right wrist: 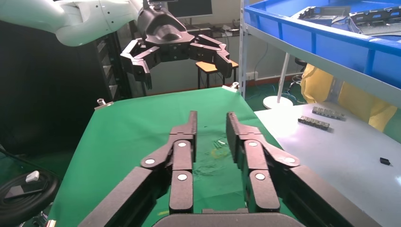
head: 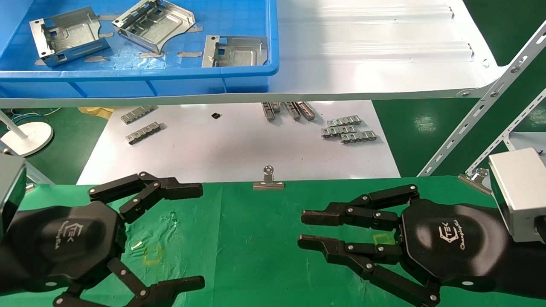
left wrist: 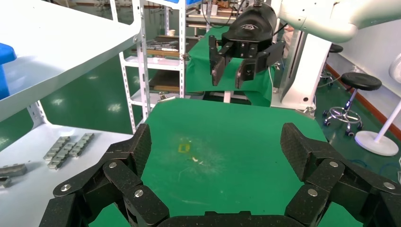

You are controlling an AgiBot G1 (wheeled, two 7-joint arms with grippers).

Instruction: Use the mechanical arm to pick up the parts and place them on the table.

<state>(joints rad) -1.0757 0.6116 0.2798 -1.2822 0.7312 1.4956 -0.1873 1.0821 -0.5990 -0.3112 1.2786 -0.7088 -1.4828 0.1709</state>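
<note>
Heads up: your left black linkage gripper (head: pixel 200 236) spread wide, right black linkage gripper (head: pixel 305 230) part-open, both empty over green cloth table (head: pixel 247 247). Grey stamped sheet-metal brackets (head: pixel 151 21) far ahead, above grippers, in blue plastic bin (head: pixel 179 74); reaching up, you might clip bin rim.

- Your left gripper (head: pixel 200 236) sits at the lower left of the head view, its two linkage fingers (head: pixel 147 192) spread wide apart and pointing toward the frame's centre.
- Your right gripper (head: pixel 303 230) is at the lower right, fingers (head: pixel 354 212) only narrowly parted, nearly parallel, aimed left.
- Both hexagonal bodies lie flat, logos up; the silver wrist box (head: pixel 518 192) shows at the right edge.
</note>
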